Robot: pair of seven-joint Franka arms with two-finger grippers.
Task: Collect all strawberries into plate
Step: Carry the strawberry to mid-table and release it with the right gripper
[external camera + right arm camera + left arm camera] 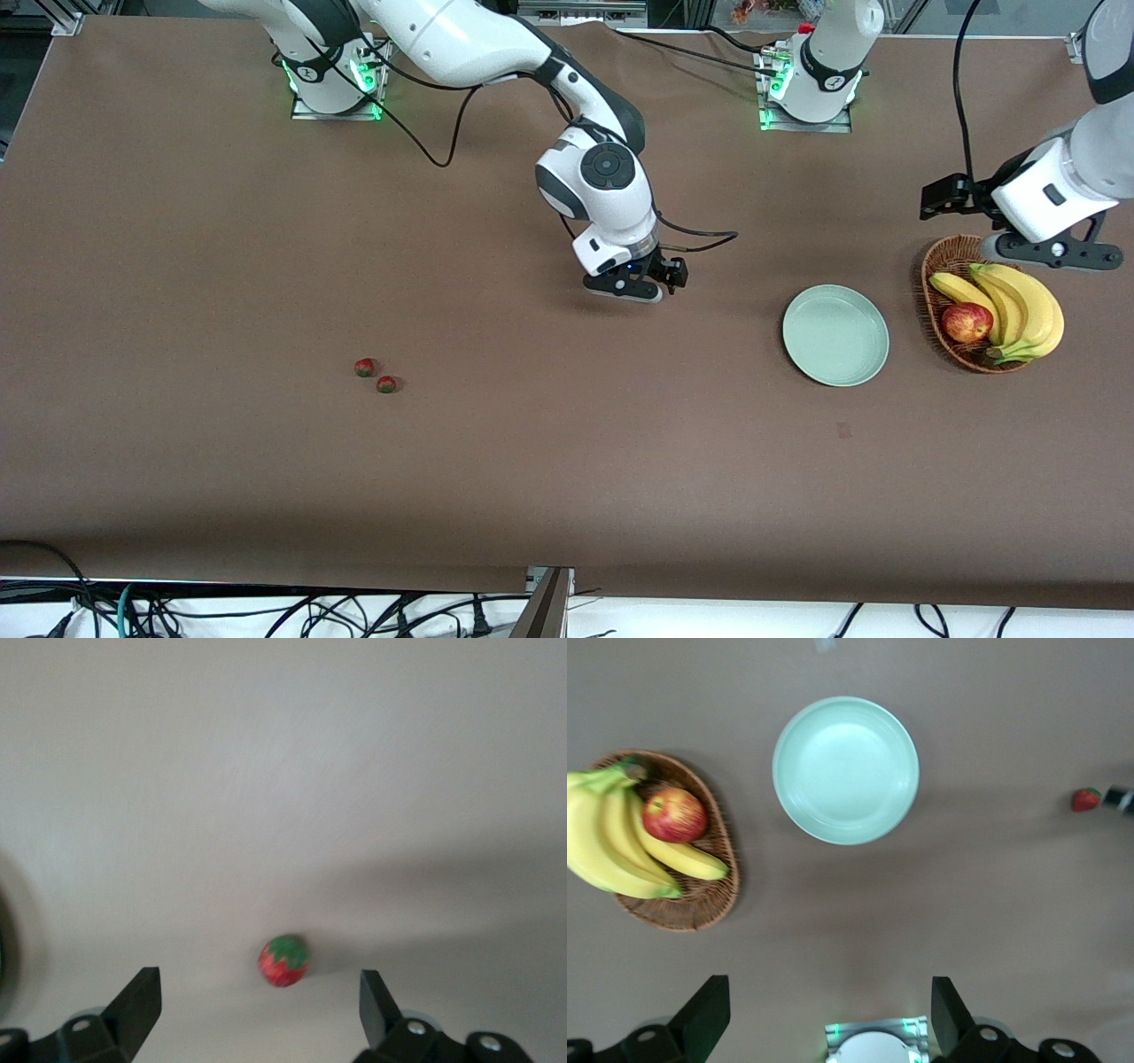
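My right gripper (631, 288) hangs over bare table near the middle, fingers spread wide with nothing between them, and a strawberry (283, 960) lies on the cloth right below, in the gap between the fingertips (135, 999). Out toward my right arm's end, two more strawberries (364, 367) (386, 385) sit just beside each other, well apart from me. The mint-green plate (835, 335) lies empty toward my left arm's end, next to the wicker basket (939, 266) with its bananas (1019, 310) and apple (967, 322). My left gripper (1050, 252) moves high over bare table beside that basket, fingers apart too.

The risk, I think: this berry is tiny and rounded, so a descent slightly off centre could nudge it rolling, or a fingertip could squirt it sideways as I close.
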